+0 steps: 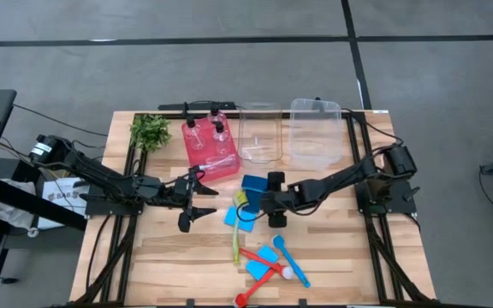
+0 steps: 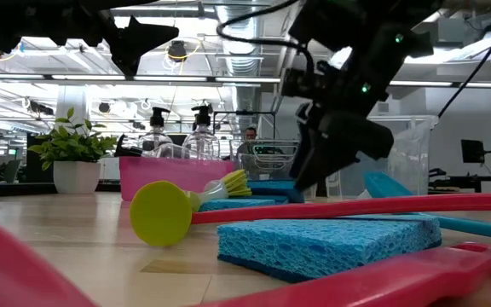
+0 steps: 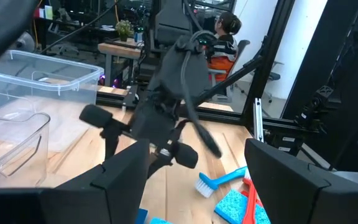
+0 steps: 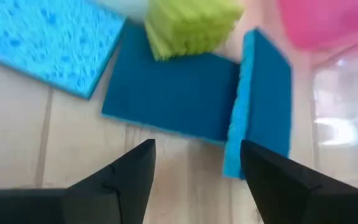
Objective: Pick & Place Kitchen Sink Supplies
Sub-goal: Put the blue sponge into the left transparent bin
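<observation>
My right gripper (image 4: pixel 197 155) is open and slants down over a dark blue sponge (image 4: pixel 173 93) that lies flat on the table. A second blue sponge (image 4: pixel 260 99) stands on its edge beside it. A lighter blue sponge (image 4: pixel 48 37) and the head of the yellow-green brush (image 4: pixel 191 22) lie just beyond. In the high view my right gripper (image 1: pixel 253 205) is at mid-table. My left gripper (image 1: pixel 197 205) hovers open and level to its left, with nothing between its fingers. Three pump bottles (image 1: pixel 208 130) stand in the red bin (image 1: pixel 197 158).
Red brushes (image 1: pixel 259 257), a blue brush (image 1: pixel 291 261) and more blue sponges (image 1: pixel 268 254) lie near the front edge. Two clear bins (image 1: pixel 259 154) (image 1: pixel 315 158) stand at the back right. A potted plant (image 1: pixel 150 130) is at the back left. A person sits beyond the table (image 3: pixel 222 31).
</observation>
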Controlling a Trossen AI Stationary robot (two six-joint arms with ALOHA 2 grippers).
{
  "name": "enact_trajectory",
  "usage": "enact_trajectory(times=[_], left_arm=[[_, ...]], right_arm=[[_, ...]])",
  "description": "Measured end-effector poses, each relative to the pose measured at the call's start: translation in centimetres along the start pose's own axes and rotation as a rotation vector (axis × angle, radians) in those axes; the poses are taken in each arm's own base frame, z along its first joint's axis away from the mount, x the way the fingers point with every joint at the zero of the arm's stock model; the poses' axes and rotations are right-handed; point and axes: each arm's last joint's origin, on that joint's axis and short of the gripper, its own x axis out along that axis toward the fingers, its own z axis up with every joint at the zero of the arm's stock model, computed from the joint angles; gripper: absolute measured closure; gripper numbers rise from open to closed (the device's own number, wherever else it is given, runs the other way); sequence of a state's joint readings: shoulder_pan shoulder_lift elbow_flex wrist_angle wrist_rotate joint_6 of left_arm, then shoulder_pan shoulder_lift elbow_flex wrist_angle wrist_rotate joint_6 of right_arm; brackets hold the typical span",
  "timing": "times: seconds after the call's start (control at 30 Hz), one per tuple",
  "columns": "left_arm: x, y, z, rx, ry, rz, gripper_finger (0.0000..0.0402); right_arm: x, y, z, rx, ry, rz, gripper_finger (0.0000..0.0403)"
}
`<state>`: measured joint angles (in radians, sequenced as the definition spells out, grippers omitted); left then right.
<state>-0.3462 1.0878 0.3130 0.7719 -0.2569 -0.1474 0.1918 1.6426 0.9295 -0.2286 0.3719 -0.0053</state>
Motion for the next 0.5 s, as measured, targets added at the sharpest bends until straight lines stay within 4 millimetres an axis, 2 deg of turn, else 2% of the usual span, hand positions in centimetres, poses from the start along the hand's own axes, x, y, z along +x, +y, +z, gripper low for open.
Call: enact_trajectory(times=[0.27,0.5], left_arm=[[0.0,0.0,0.0,0.0,0.0,0.0,0.0135],[0.0,0.0,0.0,0.0,0.0,0.0,0.0135]], right_arm=[[-0.7,0.0,0.3,-0.082,-0.023,-0.076,0.0192],[1.2,-1.1,-0.4,-0.097,0.041,-0.108,0.0209]])
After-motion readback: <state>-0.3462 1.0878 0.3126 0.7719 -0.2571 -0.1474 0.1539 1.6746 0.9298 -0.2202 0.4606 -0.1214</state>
